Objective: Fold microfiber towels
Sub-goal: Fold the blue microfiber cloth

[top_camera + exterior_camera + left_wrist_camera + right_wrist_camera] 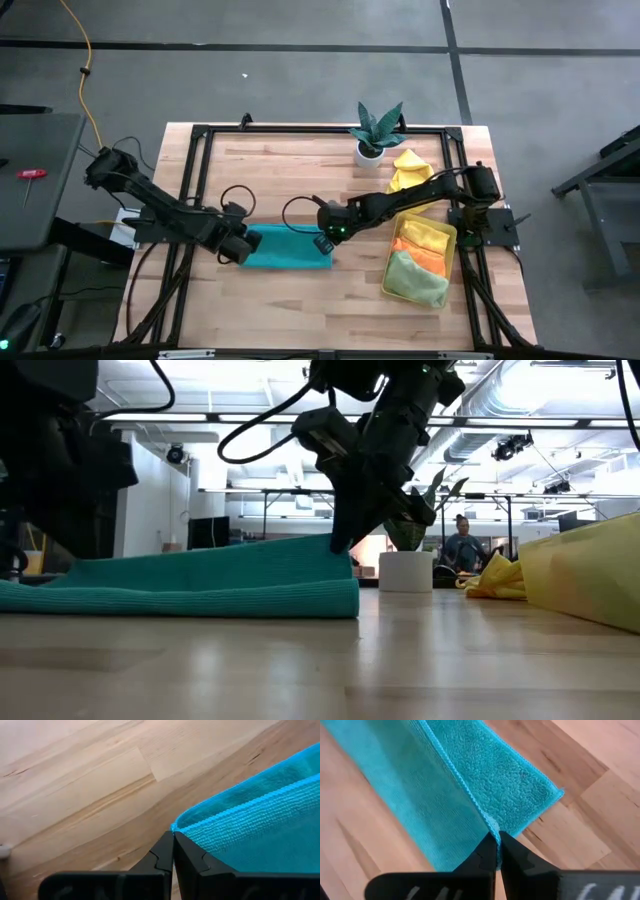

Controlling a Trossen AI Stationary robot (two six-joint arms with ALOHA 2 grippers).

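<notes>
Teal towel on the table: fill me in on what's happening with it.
Both arms are folding the teal towel, which lies doubled over mid-table. The left gripper pinches one end and the right gripper the other, jaws shut on its edge. More towels wait in the yellow tray.
</notes>
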